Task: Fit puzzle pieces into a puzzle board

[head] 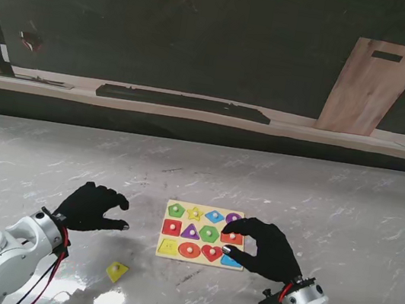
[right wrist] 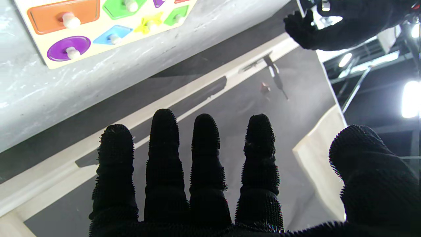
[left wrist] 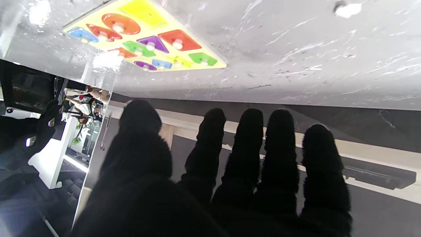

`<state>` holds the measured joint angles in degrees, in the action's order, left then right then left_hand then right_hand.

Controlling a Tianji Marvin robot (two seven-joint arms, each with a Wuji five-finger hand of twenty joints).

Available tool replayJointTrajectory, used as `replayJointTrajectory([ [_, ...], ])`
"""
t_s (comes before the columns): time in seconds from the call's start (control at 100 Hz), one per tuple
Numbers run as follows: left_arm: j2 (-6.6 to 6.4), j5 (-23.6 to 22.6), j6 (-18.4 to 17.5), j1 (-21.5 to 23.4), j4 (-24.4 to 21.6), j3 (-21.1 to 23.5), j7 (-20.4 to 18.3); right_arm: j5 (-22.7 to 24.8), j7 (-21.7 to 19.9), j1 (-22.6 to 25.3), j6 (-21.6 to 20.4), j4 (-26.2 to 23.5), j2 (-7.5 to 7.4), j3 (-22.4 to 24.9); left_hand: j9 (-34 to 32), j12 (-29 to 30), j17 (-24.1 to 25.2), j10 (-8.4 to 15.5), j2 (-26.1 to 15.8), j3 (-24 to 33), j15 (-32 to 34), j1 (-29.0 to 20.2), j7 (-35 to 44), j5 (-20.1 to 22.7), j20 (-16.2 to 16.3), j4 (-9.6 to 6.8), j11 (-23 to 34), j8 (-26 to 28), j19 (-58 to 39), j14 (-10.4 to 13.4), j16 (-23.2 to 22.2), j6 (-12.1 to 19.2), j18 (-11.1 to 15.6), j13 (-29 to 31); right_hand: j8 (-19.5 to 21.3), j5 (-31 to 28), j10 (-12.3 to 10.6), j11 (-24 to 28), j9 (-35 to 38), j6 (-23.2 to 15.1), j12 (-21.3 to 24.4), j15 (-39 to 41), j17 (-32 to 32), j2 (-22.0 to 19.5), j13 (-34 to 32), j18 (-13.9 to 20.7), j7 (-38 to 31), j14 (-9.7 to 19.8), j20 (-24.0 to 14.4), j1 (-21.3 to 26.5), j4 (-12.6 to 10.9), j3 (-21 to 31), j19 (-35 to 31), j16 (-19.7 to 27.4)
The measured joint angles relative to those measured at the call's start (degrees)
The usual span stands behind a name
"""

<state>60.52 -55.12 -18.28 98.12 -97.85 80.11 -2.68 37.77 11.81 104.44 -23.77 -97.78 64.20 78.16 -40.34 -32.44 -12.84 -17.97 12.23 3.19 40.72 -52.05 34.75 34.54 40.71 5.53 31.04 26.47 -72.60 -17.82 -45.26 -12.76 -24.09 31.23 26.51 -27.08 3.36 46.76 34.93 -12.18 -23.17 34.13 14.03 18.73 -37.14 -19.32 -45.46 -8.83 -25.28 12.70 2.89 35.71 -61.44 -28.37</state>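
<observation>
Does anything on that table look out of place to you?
One yellow puzzle piece lies loose on the table, nearer to me and left of the puzzle board, while the board's near-left yellow slot shows no peg.

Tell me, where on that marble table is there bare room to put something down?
The widest bare stretch is the far half of the marble table, beyond the puzzle board. The right side past the right robot hand is bare too. It is crowded nearer to me: the left robot hand, the loose yellow puzzle piece and the board sit close together.
</observation>
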Motion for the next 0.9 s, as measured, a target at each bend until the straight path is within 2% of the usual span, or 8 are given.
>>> replayJointTrajectory([
  [0.17,-0.36,0.7,-1.4,0.1,1.7,1.3,-2.3,1.2,1.1,0.0,1.5,-0.1,0.02,-0.4,0.1,0.4,0.6,0.0,-0.7,-1.5,-0.6,0.0,-0.8,0.6,0.0,0.0,-0.7,0.0,0.0,0.0,0.0,0.1,0.0,-0.5,0.0,0.0,0.0,0.0,0.0,0.1,0.0,0.0,0.0,0.0,0.0,0.0,0.0,0.0,0.0,-0.1,0.0,0.0,0.0,0.0],
  [0.33,-1.21,2.4,-3.7,0.8,1.4,3.3,-12.3,2.3,1.4,-1.0,3.0,0.1,-0.03,-1.6,0.7,0.4,0.8,0.9,-0.7,-1.9,-1.1,-1.8,-1.4,0.6,0.0,-0.08,-0.8,0.0,0.4,0.1,0.0,0.3,0.0,-0.5,0.0,0.0,0.0,0.0,0.0,0.1,0.0,0.1,0.0,0.0,0.0,0.0,0.0,0.0,0.0,-0.2,0.0,0.0,0.0,0.0],
  [0.41,-1.93,1.2,-7.4,1.2,1.6,3.5,-11.1,2.3,1.2,-1.6,3.8,0.4,-0.04,-2.1,1.6,0.6,0.8,2.2,-0.6,-1.9,-1.7,-3.5,-1.4,0.6,0.0,-0.65,-1.9,0.0,0.4,1.0,0.0,1.2,0.0,-0.5,0.0,0.0,-0.1,0.0,0.0,0.1,0.0,0.1,0.0,0.0,0.0,0.0,0.0,0.4,0.0,-0.2,0.0,0.0,0.0,0.0],
  [0.49,-2.17,-4.6,-10.6,1.5,2.2,3.5,-6.5,2.3,0.9,-2.1,4.5,0.8,-0.04,-2.4,1.7,0.7,0.8,3.9,-0.6,-1.9,-2.3,-3.7,-1.4,0.6,0.0,-0.65,-2.1,0.0,0.4,2.2,-0.1,2.1,0.0,-1.0,0.0,0.0,-0.1,0.0,0.0,0.1,0.0,0.1,0.0,0.0,0.0,0.0,0.0,0.5,0.0,-0.2,0.0,0.0,0.0,0.0],
  [0.56,-2.17,-7.3,-9.7,2.0,2.2,3.5,-4.6,2.3,0.8,-2.3,4.8,1.1,-0.04,-2.5,1.4,0.2,0.2,4.0,-1.2,-2.3,-1.0,-3.7,-0.4,0.6,1.0,-0.65,-1.5,0.6,-0.1,2.2,-2.0,2.1,0.0,-0.9,0.0,0.0,-0.1,0.0,0.0,0.1,0.0,0.1,0.0,0.0,0.0,0.0,0.0,0.5,0.0,-0.2,0.0,0.0,0.0,0.0],
  [0.64,-2.17,-5.1,-5.9,3.2,1.4,3.4,-5.2,2.3,0.7,-2.6,5.1,1.3,-0.06,-2.7,-4.3,-3.0,-3.2,3.2,-2.4,-3.7,4.3,-3.7,5.2,5.6,3.8,-0.66,3.3,2.7,-2.7,1.8,-5.1,2.1,0.0,3.6,0.0,0.0,-0.2,0.0,0.0,0.1,0.0,0.1,0.0,0.0,0.0,0.0,0.0,0.5,0.0,-0.2,0.0,0.0,0.0,0.0],
  [0.73,-2.23,-1.7,-2.8,4.0,0.1,2.6,-9.1,2.3,0.4,-2.8,5.3,1.5,-0.1,-3.0,-10.0,-6.5,-7.3,2.7,-5.8,-3.7,10.3,-3.7,11.9,9.7,6.9,-0.66,8.5,4.0,-5.0,0.9,-7.1,2.0,0.0,7.5,0.0,0.0,-0.4,0.0,0.0,0.1,0.0,0.1,0.0,0.0,0.0,0.0,-0.1,0.5,0.0,-0.2,0.0,0.0,0.0,0.0],
  [0.9,-2.74,-2.4,-1.3,3.6,-1.2,-0.2,-14.8,2.4,0.2,-3.2,5.9,1.8,-0.16,-3.5,-14.1,-9.2,-11.4,2.5,-8.6,-3.7,15.2,-3.7,17.6,12.1,9.8,-0.66,12.6,6.8,-7.7,0.6,-7.7,2.0,0.0,10.4,0.0,0.0,-0.4,0.0,0.0,0.1,0.0,0.1,0.0,0.0,0.0,0.0,-0.1,0.5,0.0,-0.2,0.0,0.0,0.0,0.0],
])
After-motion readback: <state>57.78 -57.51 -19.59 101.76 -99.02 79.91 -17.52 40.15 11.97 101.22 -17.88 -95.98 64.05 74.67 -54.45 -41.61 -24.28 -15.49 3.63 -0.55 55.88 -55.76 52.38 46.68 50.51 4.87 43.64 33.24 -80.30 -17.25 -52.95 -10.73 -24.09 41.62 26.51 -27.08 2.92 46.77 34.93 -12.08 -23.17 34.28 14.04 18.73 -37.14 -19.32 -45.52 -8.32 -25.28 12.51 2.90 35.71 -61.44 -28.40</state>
